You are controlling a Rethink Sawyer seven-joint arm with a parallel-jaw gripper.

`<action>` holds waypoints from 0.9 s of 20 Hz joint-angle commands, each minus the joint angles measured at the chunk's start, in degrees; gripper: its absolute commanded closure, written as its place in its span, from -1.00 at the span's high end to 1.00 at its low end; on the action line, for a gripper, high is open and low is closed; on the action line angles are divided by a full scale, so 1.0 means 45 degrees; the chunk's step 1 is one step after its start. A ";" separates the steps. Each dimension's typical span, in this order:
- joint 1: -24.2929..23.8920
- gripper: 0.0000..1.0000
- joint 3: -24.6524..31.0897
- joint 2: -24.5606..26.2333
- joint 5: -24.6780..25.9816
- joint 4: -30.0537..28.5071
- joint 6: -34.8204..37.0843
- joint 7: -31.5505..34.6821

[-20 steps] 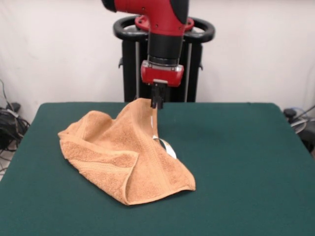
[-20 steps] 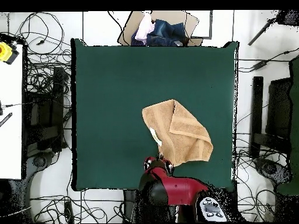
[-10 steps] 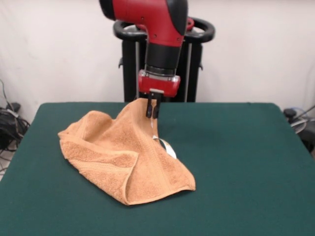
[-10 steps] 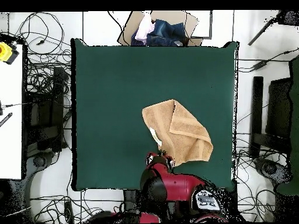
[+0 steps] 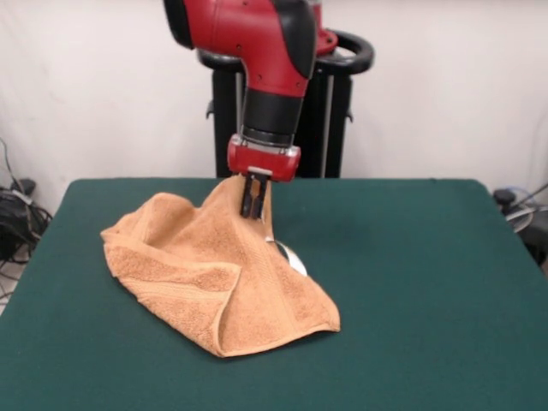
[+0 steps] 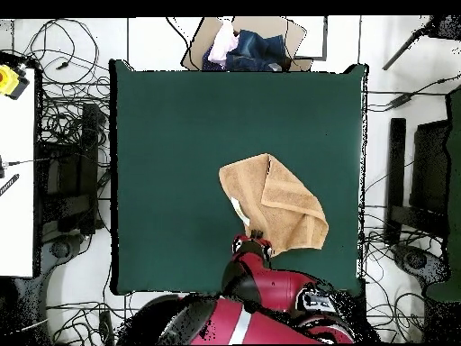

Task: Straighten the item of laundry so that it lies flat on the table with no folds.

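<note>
The orange-tan towel (image 5: 218, 274) lies crumpled on the green table (image 5: 411, 257), left of the middle, with folds and one edge doubled over. Its far corner stands up in a peak. My gripper (image 5: 251, 204) is at that peak, jaws close together on the cloth. The white tag (image 5: 292, 258) shows just below the gripper. In the overhead view the towel (image 6: 275, 203) lies near the table's (image 6: 171, 135) bottom edge, with a flap folded across its right half, and the gripper (image 6: 254, 237) is at its lower corner.
The black pedestal (image 5: 342, 103) stands behind the table's far edge. In the overhead view a box of clothes (image 6: 245, 45) sits beyond the top edge, cables lie on the floor all round, and a white bench (image 6: 16, 162) stands at the left.
The arm has swung left and lowered a little. The gripper has moved left at the towel's raised corner. The towel has hardly moved.
</note>
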State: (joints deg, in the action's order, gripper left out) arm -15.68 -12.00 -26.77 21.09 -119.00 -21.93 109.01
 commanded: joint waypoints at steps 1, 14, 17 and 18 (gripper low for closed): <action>0.0264 -1.00 -0.0396 0.1308 -0.0966 0.1112 -0.1316 0.1857; 0.1048 -1.00 -0.0607 0.4841 -0.3042 0.2402 -0.3388 0.1762; 0.1484 -1.00 -0.0601 0.5611 -0.4084 0.2533 -0.4058 0.1986; 0.1551 -1.00 -0.0577 0.5749 -0.4261 0.2576 -0.4157 0.2030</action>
State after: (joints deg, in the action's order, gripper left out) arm -10.45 -18.34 -13.27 13.60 -118.51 -39.61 109.01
